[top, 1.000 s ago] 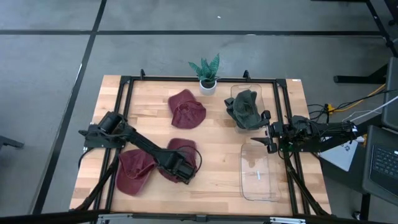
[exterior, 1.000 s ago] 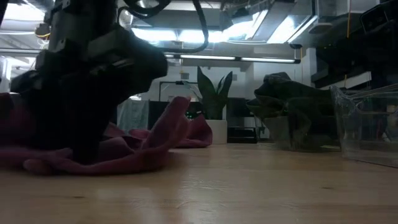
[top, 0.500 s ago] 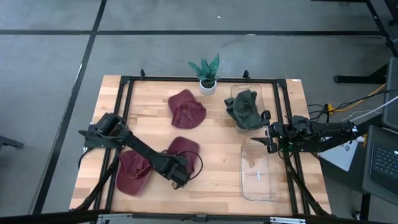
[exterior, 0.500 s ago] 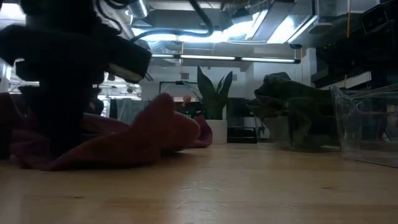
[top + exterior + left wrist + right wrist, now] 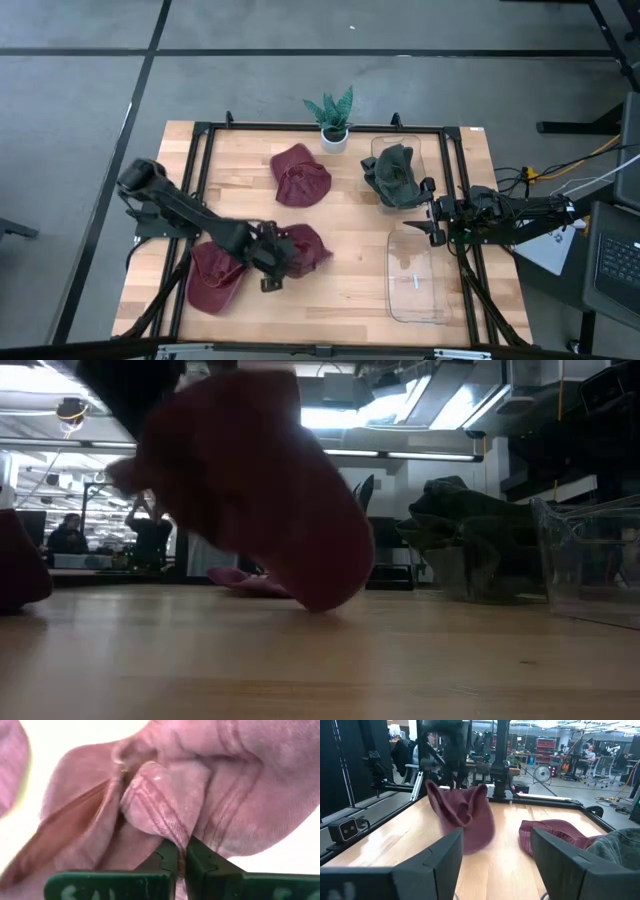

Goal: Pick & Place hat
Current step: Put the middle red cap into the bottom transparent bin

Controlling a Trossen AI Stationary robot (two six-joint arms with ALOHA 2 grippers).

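We see our left gripper [image 5: 181, 851] pinched tight on a fold of the maroon hat [image 5: 300, 248], hat hanging just beyond its jaws, lifted off the table [image 5: 350, 215], our right gripper [image 5: 495, 865] partly open, holding nothing.

The maroon hat [image 5: 200, 795] in the left claw [image 5: 181, 851] is showing soft, matt cloth with stitched seams, and the claw's fingers [image 5: 167, 862] are looking like dark, smooth plastic. The bench [image 5: 350, 215] is gleaming as pale, lightly glossy wood inside a black metal frame [image 5: 320, 127]. The bins [image 5: 415, 275] are reading as clear, glossy plastic.
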